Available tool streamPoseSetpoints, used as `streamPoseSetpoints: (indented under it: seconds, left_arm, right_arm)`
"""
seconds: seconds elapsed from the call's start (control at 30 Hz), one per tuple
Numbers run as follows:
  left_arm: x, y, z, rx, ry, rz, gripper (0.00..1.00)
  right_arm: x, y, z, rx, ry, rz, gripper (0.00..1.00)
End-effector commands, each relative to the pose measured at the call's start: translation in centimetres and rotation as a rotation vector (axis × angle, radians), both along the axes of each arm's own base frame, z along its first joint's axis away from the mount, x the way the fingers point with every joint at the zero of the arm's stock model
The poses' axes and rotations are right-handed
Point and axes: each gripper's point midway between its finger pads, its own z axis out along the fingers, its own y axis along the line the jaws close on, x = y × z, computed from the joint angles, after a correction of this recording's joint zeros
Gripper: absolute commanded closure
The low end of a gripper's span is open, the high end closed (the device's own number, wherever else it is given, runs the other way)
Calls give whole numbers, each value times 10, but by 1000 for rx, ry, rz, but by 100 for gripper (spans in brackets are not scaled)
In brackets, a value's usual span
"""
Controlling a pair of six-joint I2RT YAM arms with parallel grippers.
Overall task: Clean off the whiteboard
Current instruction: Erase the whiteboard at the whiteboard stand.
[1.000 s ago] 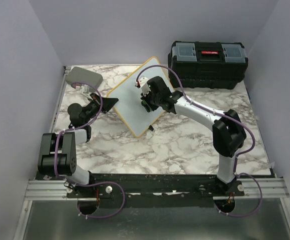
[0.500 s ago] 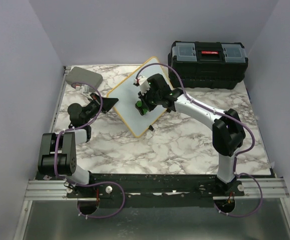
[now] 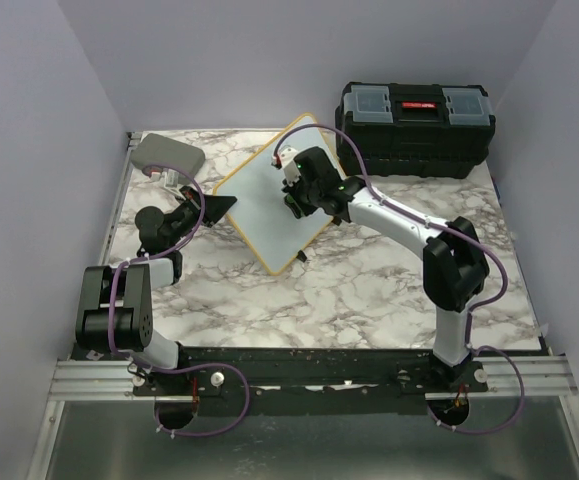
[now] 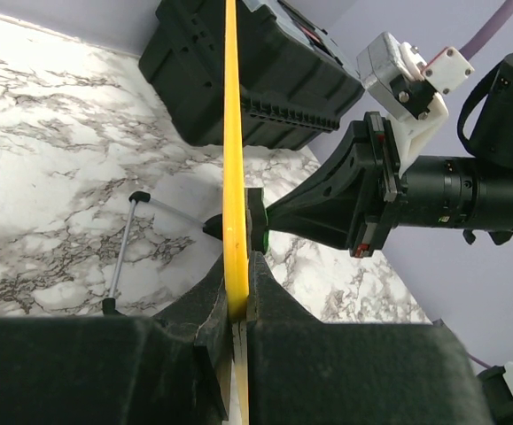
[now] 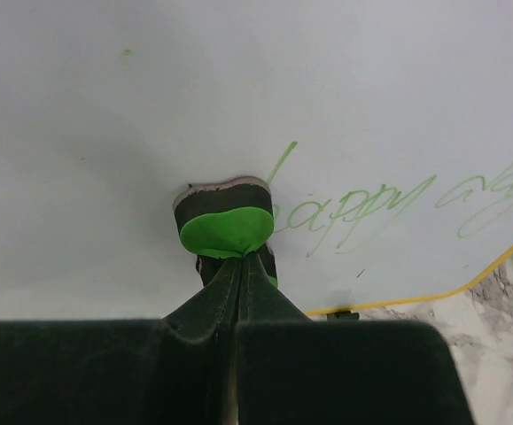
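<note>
On the marble table (image 3: 349, 290), left of centre and toward the far side, the whiteboard (image 3: 264, 195) stands tilted, one corner pointing to the back wall. The left gripper (image 3: 216, 207) is clamped on the board's left edge. From the left wrist, the yellow frame of the whiteboard (image 4: 232, 133) rises edge-on out of the left gripper (image 4: 237, 297), both fingers tight against it. The right gripper (image 3: 291, 203) reaches over the writing face. From the right wrist, the right gripper (image 5: 237, 266) is pinched narrow on a small eraser (image 5: 225, 226) with a green back and dark pad. The pad lies flat against the whiteboard (image 5: 238, 80), touching the left end of a line of green handwriting (image 5: 362, 208) that runs toward the right rim. The surface left of and above the eraser is almost bare. A black toolbox (image 3: 416, 115) sits at the far right corner, and a grey case (image 3: 167, 155) at the far left, just beyond the left arm.
</note>
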Motion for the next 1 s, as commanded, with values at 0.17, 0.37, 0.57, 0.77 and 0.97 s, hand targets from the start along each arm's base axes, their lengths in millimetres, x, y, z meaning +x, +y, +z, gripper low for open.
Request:
streamPoseSetpoints:
  seconds: [0.17, 0.37, 0.57, 0.77, 0.97]
  left_arm:
    - [-14, -18, 2, 23, -23, -109, 100]
    - [-15, -18, 3, 24, -27, -110, 100]
    - [-15, -18, 4, 24, -28, -110, 100]
    - [-15, -18, 4, 24, -27, -112, 100]
    - [-15, -18, 4, 25, -26, -111, 100]
  right_arm:
    - [-66, 33, -37, 78, 275, 370, 99]
    - [-38, 28, -28, 67, 206, 206, 99]
    - [29, 6, 16, 115, 15, -63, 99]
    - [47, 6, 23, 122, -30, -104, 99]
    - [53, 2, 17, 128, -5, -141, 99]
